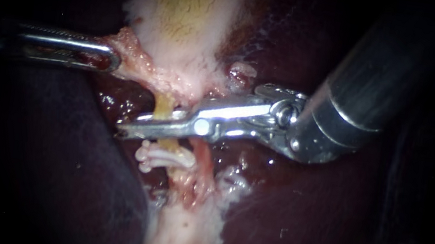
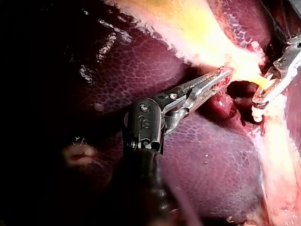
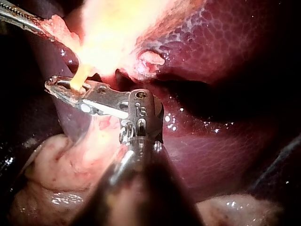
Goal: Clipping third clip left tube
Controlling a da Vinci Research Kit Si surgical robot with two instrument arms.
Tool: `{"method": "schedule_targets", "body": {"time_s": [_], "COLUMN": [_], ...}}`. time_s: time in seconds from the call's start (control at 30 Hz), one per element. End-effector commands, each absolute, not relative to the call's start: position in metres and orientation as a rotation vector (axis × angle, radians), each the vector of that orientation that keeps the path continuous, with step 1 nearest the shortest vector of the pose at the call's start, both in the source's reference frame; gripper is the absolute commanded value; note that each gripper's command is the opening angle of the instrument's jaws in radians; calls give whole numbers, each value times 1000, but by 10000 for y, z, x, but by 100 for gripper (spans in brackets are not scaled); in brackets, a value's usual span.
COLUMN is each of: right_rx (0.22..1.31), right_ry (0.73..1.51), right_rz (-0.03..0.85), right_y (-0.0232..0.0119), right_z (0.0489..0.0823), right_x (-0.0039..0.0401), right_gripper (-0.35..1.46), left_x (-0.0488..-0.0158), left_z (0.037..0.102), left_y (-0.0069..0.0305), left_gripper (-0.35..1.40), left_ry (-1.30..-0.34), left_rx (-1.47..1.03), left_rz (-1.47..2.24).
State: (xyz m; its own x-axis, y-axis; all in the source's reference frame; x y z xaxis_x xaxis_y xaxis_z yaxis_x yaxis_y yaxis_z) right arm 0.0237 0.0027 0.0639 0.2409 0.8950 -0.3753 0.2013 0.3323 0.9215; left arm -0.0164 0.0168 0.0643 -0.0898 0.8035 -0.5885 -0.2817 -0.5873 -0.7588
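Roughly vertical left tube [image 1: 164, 106] (yellowish), right instrument [image 1: 130, 125] clamped crosswise over it

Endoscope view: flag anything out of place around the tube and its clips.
Nothing stands out. The right instrument crosses the tube squarely, above the white clips, which lie across it. The left instrument grips tissue aside. No tear or spill shows.

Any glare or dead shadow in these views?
Endoscope view: glare on the silver right instrument across the thin yellow tube; shadow swallows the shaft of the slim left instrument. Left wrist view: the pale yellow gallbladder is overexposed. Right wrist view: same blowout.
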Motion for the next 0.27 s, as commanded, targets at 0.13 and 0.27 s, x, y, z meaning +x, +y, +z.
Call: {"method": "schedule_targets", "body": {"time_s": [0.13,0.27], "right_rx": [1160,1160], "right_ry": [1262,1262], "right_rz": [662,662], "right_y": [27,27], "right_z": [639,640], "right_x": [237,237], "right_gripper": [-35,-35], "left_x": [-164,-164], "left_z": [644,644], "left_y": [169,169], "left_gripper": [-35,-35], "left_ry": [-602,-603], "left_rx": [-1402,-1400], "left_rz": [1781,1784]}}
